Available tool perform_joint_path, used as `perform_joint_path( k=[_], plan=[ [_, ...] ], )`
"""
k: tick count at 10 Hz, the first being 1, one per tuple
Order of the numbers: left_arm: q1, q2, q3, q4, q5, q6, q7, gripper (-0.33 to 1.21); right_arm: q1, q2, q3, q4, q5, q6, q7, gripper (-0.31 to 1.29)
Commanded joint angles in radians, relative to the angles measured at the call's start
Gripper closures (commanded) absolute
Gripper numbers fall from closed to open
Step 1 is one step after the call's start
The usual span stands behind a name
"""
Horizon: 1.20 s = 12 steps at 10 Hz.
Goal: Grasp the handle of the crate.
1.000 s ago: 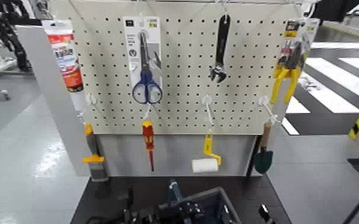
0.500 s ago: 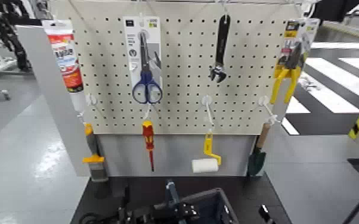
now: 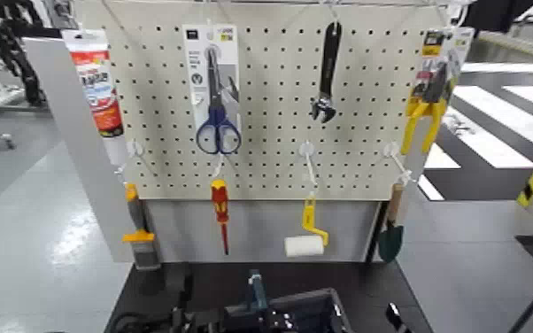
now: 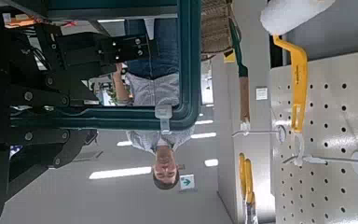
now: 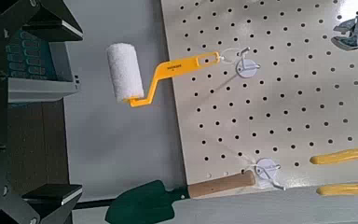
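The dark crate sits at the bottom of the head view on a dark table. Its thin blue-grey handle rises upright from the rim. My left gripper is low at the crate's handle. In the left wrist view the handle's teal bar runs between the black fingers, which close on it. My right gripper is open and empty, with a corner of the crate beside it. A bit of it shows in the head view right of the crate.
A pegboard stands close behind the crate with scissors, a wrench, pliers, a screwdriver, a yellow paint roller and a green trowel hanging low. A person stands beyond the crate.
The crate and its handle have shifted slightly left and sunk lower in the head view. The trowel on the pegboard swings a little.
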Motion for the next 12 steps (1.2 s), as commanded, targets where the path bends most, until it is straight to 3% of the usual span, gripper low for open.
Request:
perform_joint_path(
  k=[1, 12],
  plan=[
    [0.019, 0.016, 0.009, -0.042, 0.018, 0.008, 0.009, 1.19, 0.002, 0.002, -0.003, 0.000, 0.002, -0.003, 0.000, 0.15],
    [0.025, 0.018, 0.028, -0.047, 0.035, 0.023, 0.014, 1.19, -0.004, 0.000, -0.003, 0.000, 0.025, -0.005, 0.001, 0.15]
  ],
)
